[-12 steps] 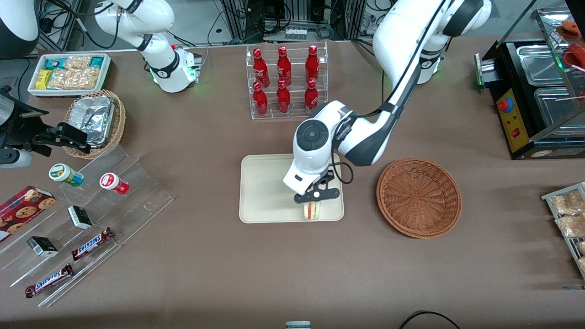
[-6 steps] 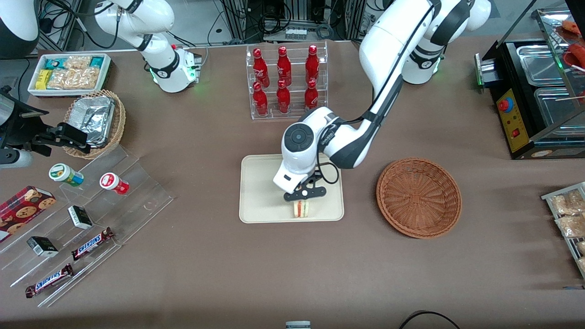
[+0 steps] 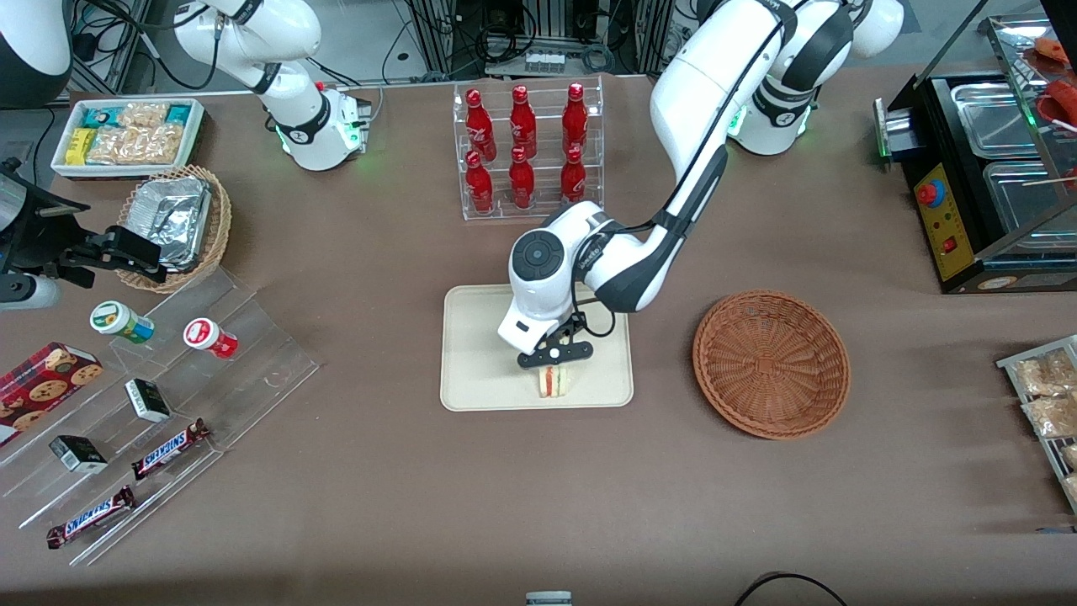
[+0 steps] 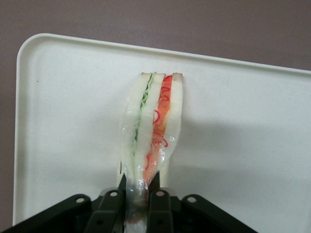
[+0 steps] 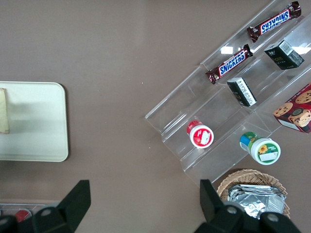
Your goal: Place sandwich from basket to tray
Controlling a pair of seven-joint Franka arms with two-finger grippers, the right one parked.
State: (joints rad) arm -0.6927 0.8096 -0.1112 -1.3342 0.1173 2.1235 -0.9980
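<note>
Glossy film wraps the sandwich (image 4: 151,127); tray (image 4: 63,121) smooth matt plastic.

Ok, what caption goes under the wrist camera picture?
The claw pinches the wrapped sandwich over the cream tray.

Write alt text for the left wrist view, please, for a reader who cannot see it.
The tool is shut on the wrapped sandwich, holding it on edge over the cream tray. Its green and red filling layers face the camera. Brown table shows past the tray's rim.
</note>
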